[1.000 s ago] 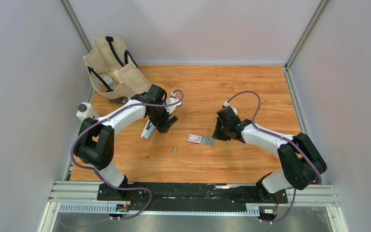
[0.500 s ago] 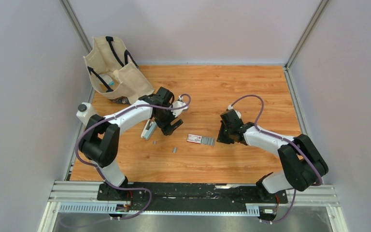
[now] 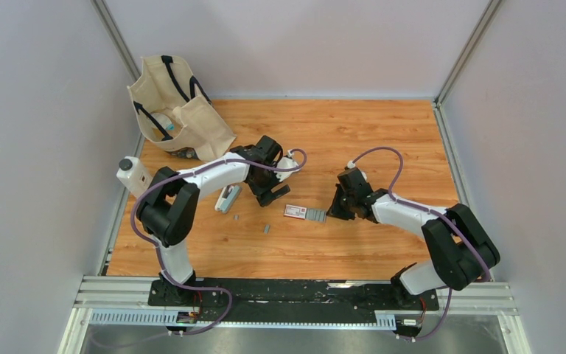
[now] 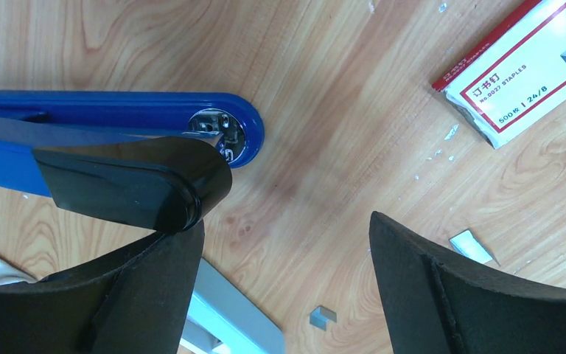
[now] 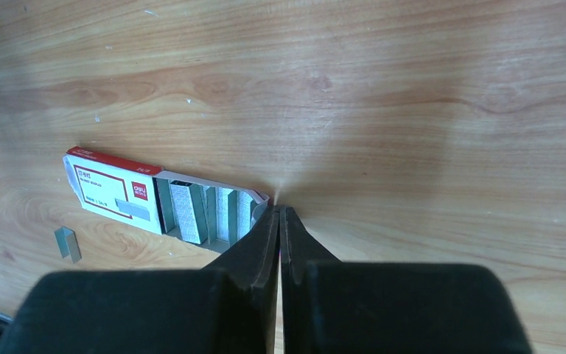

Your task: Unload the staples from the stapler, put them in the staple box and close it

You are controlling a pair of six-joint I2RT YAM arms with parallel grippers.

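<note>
One stapler [image 3: 228,199], long axis diagonal

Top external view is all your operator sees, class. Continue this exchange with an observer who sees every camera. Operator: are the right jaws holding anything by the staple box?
Observer: The right gripper has its jaws shut at the end flap of the tray pulled out of the staple box. I cannot tell whether they pinch the flap.
Operator: What is in the tray?
Observer: Strips of staples, packed side by side.
Operator: And the left gripper?
Observer: Its jaws stand open above the table with nothing between them, and the blue stapler lies close beside one finger.
</note>
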